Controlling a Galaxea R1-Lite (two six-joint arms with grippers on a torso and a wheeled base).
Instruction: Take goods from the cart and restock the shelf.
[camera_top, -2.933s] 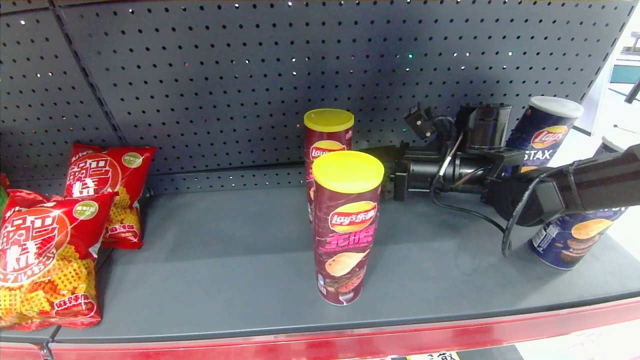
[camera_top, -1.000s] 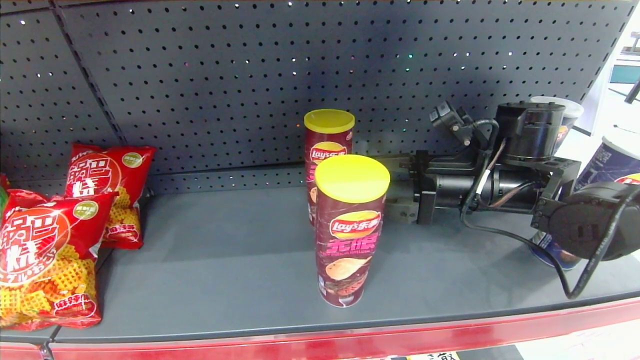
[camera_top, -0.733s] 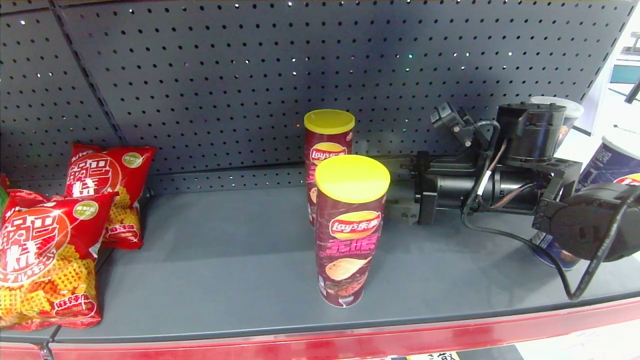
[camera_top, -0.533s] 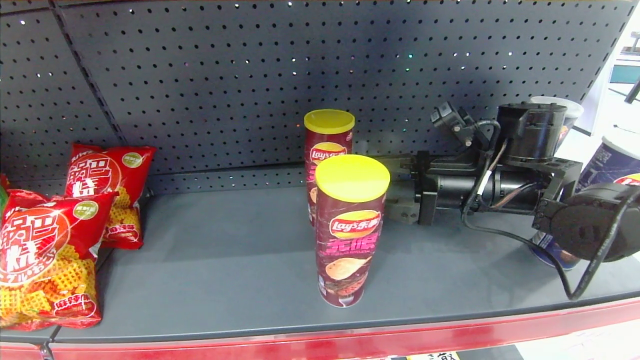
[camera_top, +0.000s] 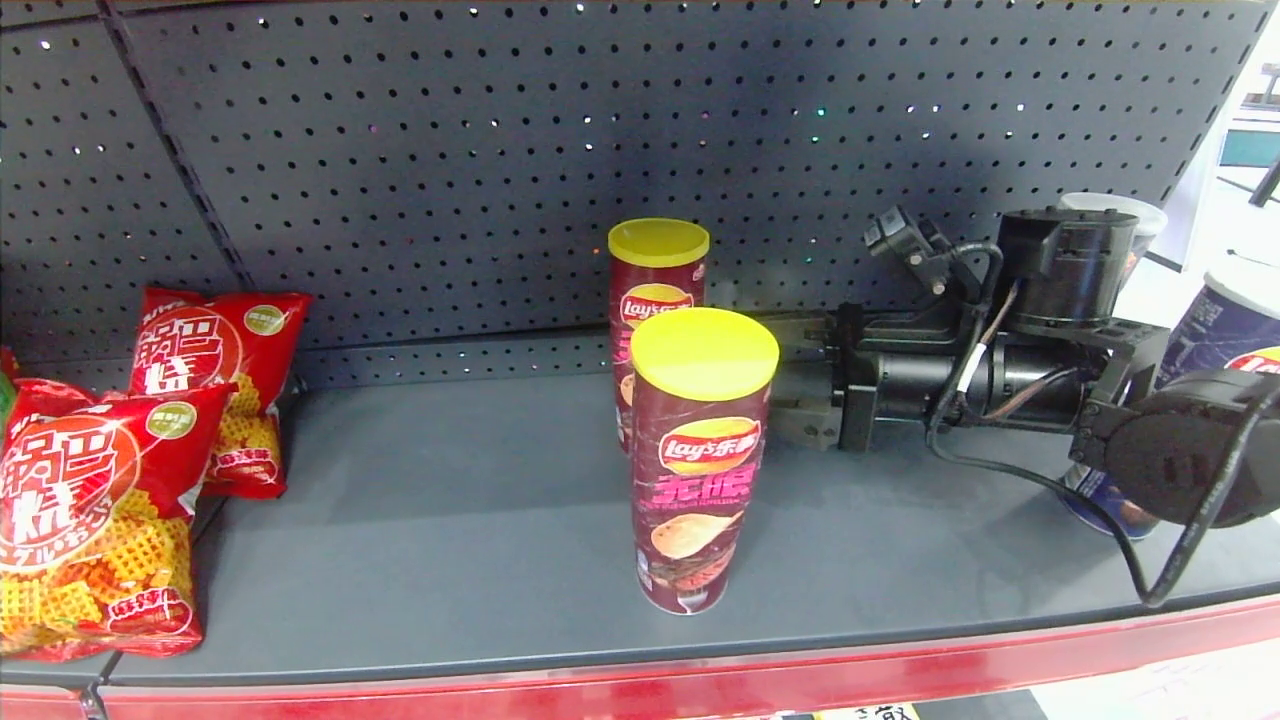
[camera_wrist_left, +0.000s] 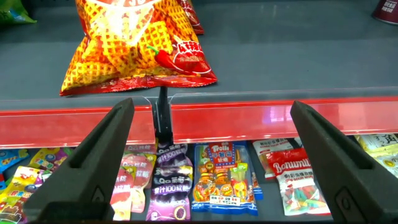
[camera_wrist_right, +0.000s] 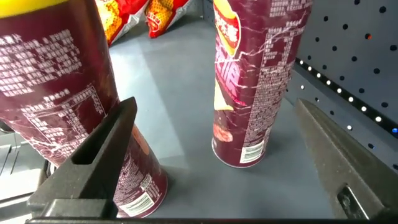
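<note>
A maroon front can (camera_top: 697, 470) with a yellow lid stands upright near the front edge of the grey shelf (camera_top: 450, 530). A matching rear can (camera_top: 655, 275) stands just behind it, toward the back edge.

Grey shelf (camera_top: 450, 560): two maroon chip cans (camera_top: 697, 470) stand just ahead of the right gripper (camera_top: 797, 375), red snack bags (camera_top: 90, 520) well beyond, blue chip cans (camera_top: 1230, 325) behind it.
</note>
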